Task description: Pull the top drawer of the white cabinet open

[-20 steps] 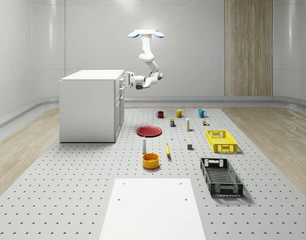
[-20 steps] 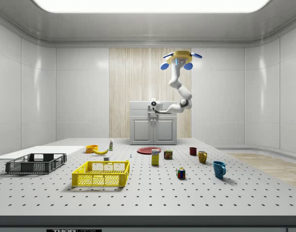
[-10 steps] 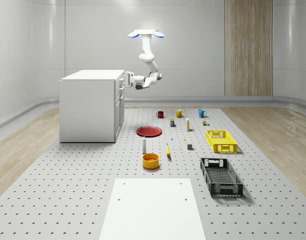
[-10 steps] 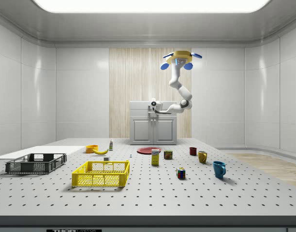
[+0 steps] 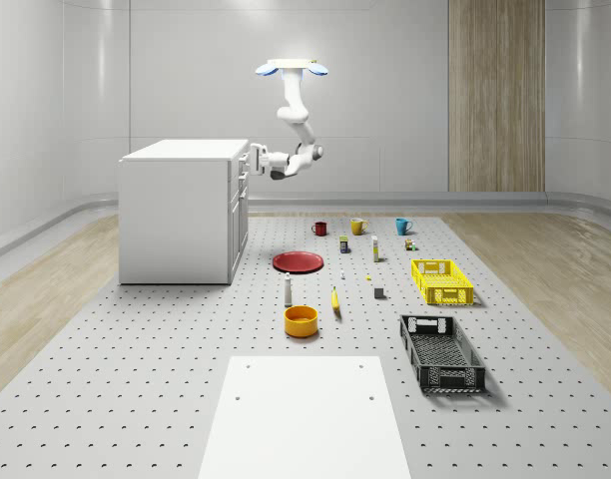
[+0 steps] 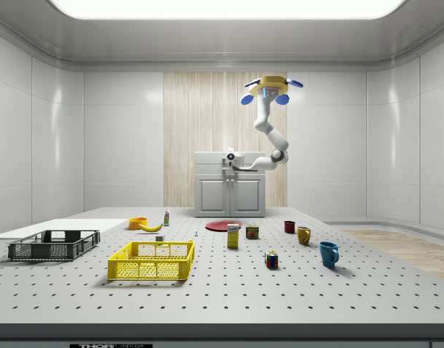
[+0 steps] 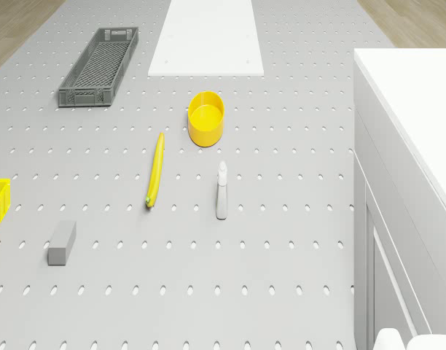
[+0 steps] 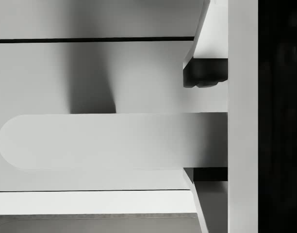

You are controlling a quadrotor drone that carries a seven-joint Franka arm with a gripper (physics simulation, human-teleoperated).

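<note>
The white cabinet stands at the whole-scene view's left, its front facing right; it also shows as the white cabinet at the back in the side view. The drone hovers high beside that front, arm bent down toward it. My gripper is at the top drawer's level, against the cabinet front. In the wrist view the drawer's white bar handle lies between my gripper's two dark fingertips. The upper pad stands apart from the bar; the lower one meets its edge. The drawer front sits flush.
On the perforated table lie a red plate, a spray bottle, a banana, a yellow bowl, a yellow crate, a black crate, three mugs and a white board.
The arm's elbow has eased slightly toward the cabinet; the drone holds its place and the drawer has not moved.
</note>
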